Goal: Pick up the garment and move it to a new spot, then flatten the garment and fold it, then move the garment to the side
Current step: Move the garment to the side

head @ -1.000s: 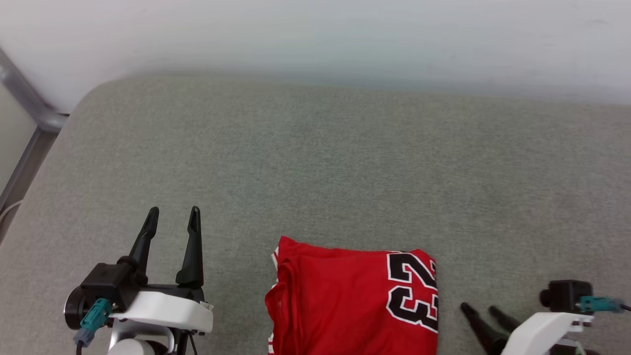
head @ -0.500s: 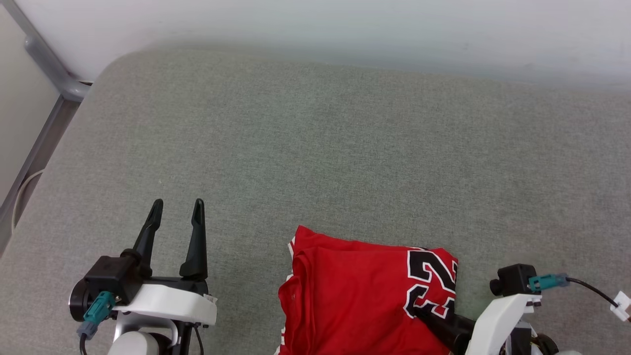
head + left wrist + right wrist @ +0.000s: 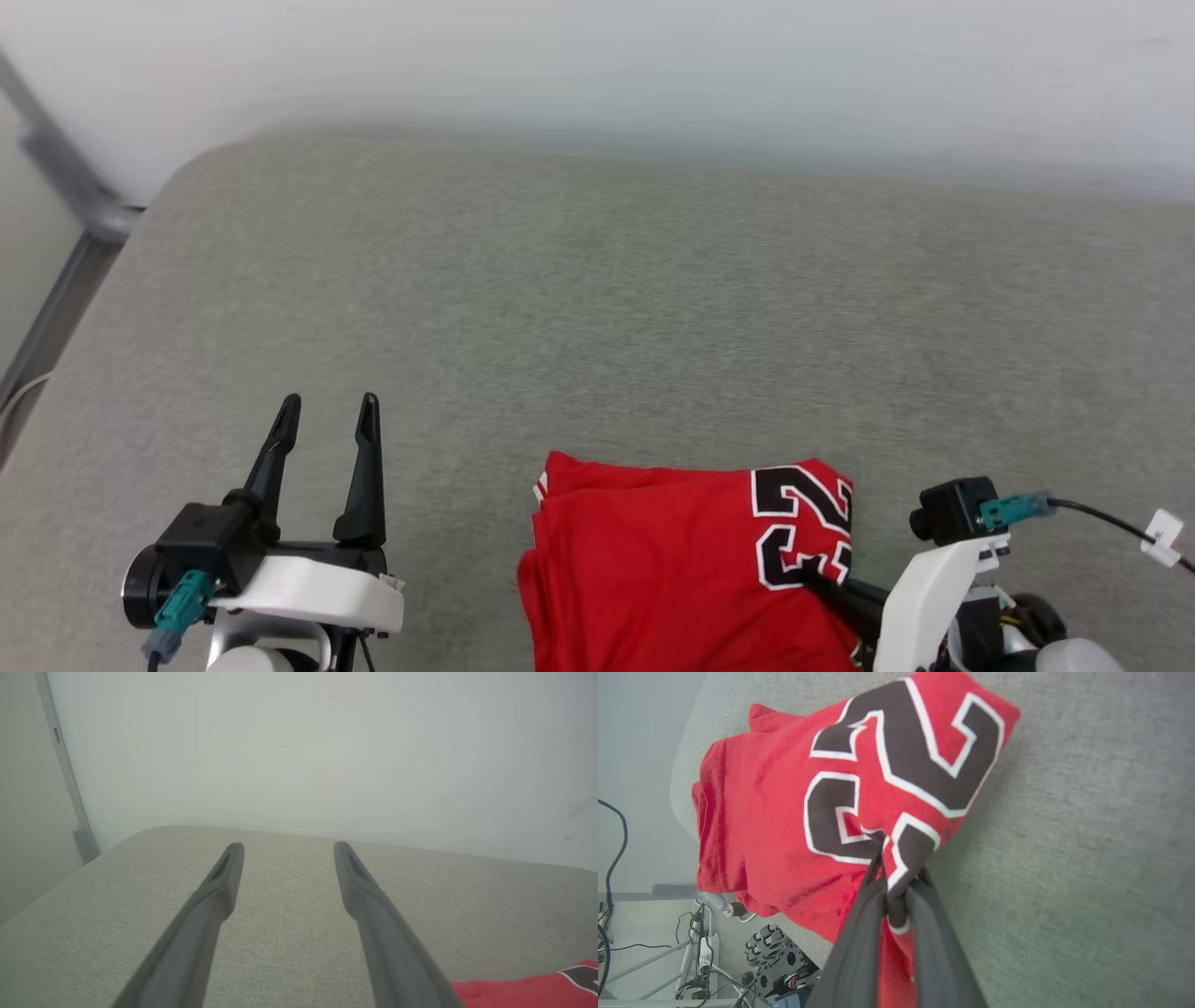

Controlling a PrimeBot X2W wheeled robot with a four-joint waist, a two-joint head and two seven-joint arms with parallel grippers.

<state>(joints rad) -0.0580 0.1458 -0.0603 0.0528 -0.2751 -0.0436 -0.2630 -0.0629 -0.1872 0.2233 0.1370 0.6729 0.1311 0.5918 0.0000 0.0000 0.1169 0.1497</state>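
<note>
Now the jersey point(image 3: 653, 569) lies folded at the near edge of the grey bench point(image 3: 597, 308), number side up, but its right border is no longer free. A second ago my right jaws stood apart beside it, just off the cloth. Now they are clamped together on a small pinch of fabric at the black number point(image 3: 822, 812), which rises in a little peak between them. My left jaws are wide apart over bare bench, well to the left, holding nothing. Because the jersey looks already folded, I judge this grip begins the move to the side. The thin layers may slide apart if I pull quickly.
</note>
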